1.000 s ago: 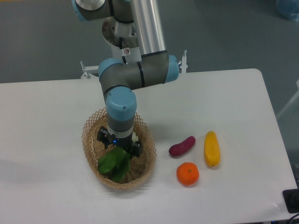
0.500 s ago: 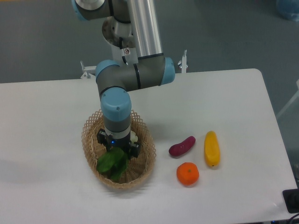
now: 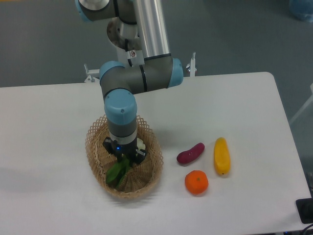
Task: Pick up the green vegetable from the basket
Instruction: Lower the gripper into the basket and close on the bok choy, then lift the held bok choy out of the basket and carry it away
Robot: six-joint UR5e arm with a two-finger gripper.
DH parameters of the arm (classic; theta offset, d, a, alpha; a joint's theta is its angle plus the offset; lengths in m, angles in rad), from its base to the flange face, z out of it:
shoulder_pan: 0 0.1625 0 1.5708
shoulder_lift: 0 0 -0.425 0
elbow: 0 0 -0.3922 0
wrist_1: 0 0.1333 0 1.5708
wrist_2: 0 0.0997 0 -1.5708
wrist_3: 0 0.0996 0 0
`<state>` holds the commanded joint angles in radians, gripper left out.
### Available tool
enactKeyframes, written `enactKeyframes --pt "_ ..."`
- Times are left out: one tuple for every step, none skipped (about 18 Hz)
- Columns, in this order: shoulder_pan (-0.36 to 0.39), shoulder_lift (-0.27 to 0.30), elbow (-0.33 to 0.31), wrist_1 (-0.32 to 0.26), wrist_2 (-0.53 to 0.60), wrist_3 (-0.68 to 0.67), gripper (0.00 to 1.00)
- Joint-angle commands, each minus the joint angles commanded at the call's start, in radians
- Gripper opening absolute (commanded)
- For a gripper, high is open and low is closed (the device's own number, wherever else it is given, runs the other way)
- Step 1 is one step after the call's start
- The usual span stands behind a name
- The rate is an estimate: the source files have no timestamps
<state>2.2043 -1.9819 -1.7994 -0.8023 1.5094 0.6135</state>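
The green vegetable [image 3: 117, 172], a small bok choy, lies in the tan wicker basket [image 3: 151, 169] at the table's front left. Its dark leaves stick out toward the front from under the gripper, and a bit of its pale stem [image 3: 141, 144] shows at the right. My gripper [image 3: 123, 156] points straight down into the basket, right on the vegetable. Its fingers are mostly hidden under the wrist, and the leaves look pinched together between them.
To the right of the basket, a purple eggplant-like piece [image 3: 190, 153], a yellow oblong vegetable [image 3: 221, 155] and an orange [image 3: 196, 182] lie on the white table [image 3: 49, 122]. The arm's blue-capped elbow [image 3: 142, 78] hangs above the basket's far side.
The arm has barely moved over the basket. The bok choy's leaves, broad and spread before, are now drawn into a narrow bunch under the gripper.
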Motion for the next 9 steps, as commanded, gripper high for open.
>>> enactKeyframes --pt "0.000 0.002 0.003 0.000 0.000 0.000 0.42" --pt "0.002 0.003 0.014 0.000 0.000 0.003 0.41" --pt "0.002 0.003 0.021 0.000 -0.002 0.003 0.40" --pt "0.002 0.003 0.023 0.000 -0.002 0.006 0.39" --pt "0.003 0.003 0.025 0.000 -0.002 0.006 0.36" --pt "0.003 0.006 0.026 0.000 -0.002 0.008 0.36" --pt "0.006 0.014 0.028 0.000 -0.002 0.008 0.36" --pt "0.009 0.020 0.029 0.000 -0.002 0.009 0.36" --pt "0.015 0.029 0.031 0.002 -0.003 0.011 0.36"
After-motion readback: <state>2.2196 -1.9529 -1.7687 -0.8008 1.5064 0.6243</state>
